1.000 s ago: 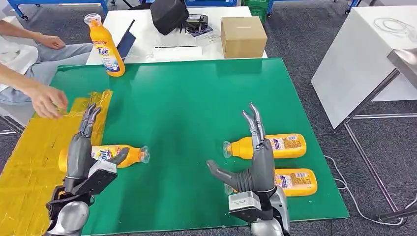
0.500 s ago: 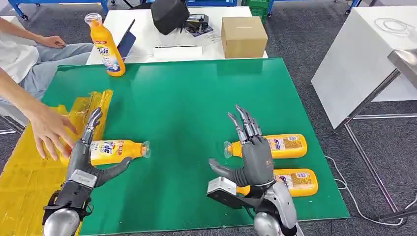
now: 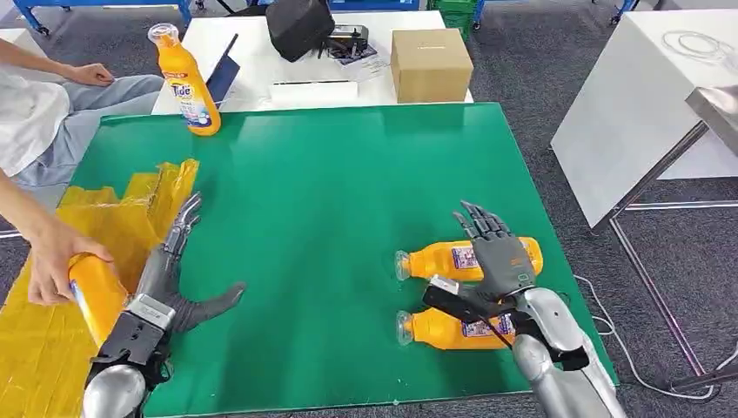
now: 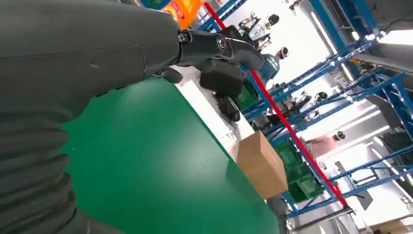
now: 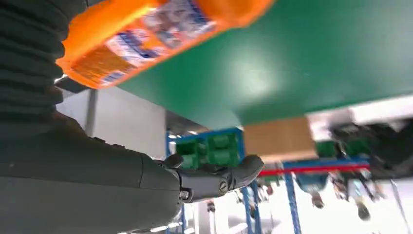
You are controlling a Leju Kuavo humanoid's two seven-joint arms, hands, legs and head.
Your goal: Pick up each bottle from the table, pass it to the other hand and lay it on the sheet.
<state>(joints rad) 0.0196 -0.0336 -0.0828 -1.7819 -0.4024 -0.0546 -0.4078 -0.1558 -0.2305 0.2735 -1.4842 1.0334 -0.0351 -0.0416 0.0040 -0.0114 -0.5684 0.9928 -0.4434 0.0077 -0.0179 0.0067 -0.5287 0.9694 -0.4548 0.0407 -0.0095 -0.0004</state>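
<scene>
A bottle (image 3: pixel 94 294) has been lifted off the yellow sheet (image 3: pixel 130 209) by a person's hand (image 3: pixel 50 252), freeing the open left robot hand (image 3: pixel 170 279). The right robot hand (image 3: pixel 496 257), fingers spread and seemingly empty, has been lowered over two bottles (image 3: pixel 452 259) lying on the green surface (image 3: pixel 331 174). Four bottles are counted, one upright (image 3: pixel 187 83) at the far edge.

Left hand (image 3: pixel 171 283) and right hand (image 3: pixel 496 257) empty, fingers spread

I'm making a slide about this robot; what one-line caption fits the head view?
Right hand reaches over two lying bottles while a person's hand lifts another off the yellow sheet.
</scene>
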